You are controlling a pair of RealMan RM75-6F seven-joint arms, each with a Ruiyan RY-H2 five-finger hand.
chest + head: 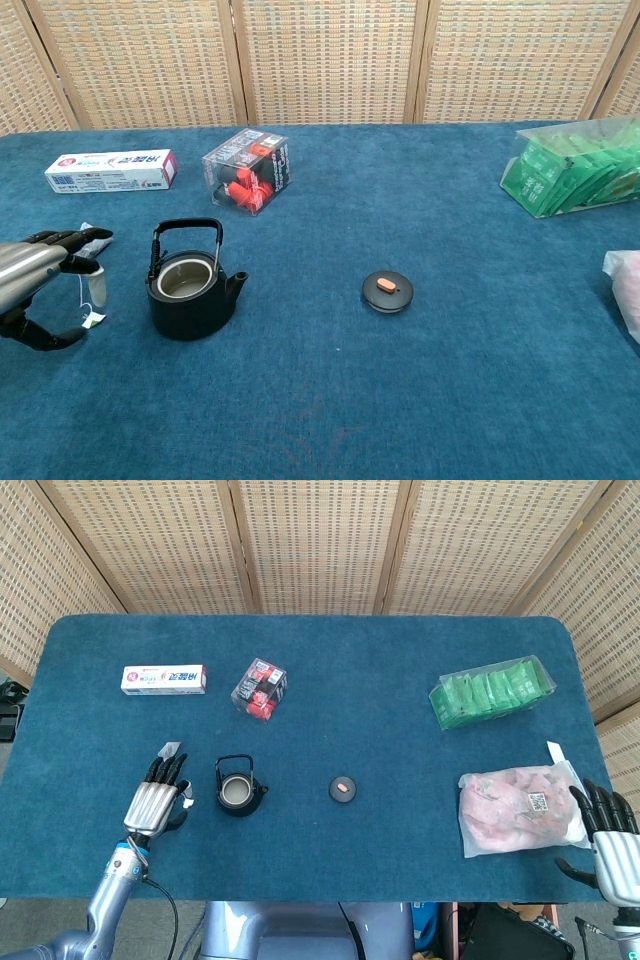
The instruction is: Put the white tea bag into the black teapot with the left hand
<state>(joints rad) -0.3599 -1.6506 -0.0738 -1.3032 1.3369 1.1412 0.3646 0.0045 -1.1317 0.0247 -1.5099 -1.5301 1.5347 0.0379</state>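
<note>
Because the teapot (pixel 190 283) stands open, its lid (pixel 387 290) set well apart to its right on the blue table (pixel 400 680), the way in is clear and nothing needs lifting first. Just left of the pot, the left hand (pixel 42 270) lies low over the cloth, palm down, fingers stretched forward and lightly bunched. In the chest view a white tea bag (pixel 97 288) shows under the fingertips, with its string and small tag hanging toward the table; the bag looks pinched between thumb and fingers, though whether it is truly off the cloth cannot be told. From the head view a white scrap peeks out beyond the fingertips, which fits the same reading. Judging by this, the grasp is the step in hand, and the carry to the pot, a short move rightward and up over the rim and handle, is not yet done. The upright handle could snag the dangling string. Far off at the table's right edge, the right hand (pixel 610 840) rests idle beside a pink bag (pixel 515 810), fingers loosely apart and holding nothing. A toothpaste box (pixel 163 678), a clear box (pixel 260 688) and a green packet (pixel 492 692) lie along the back, clear of the work.
</note>
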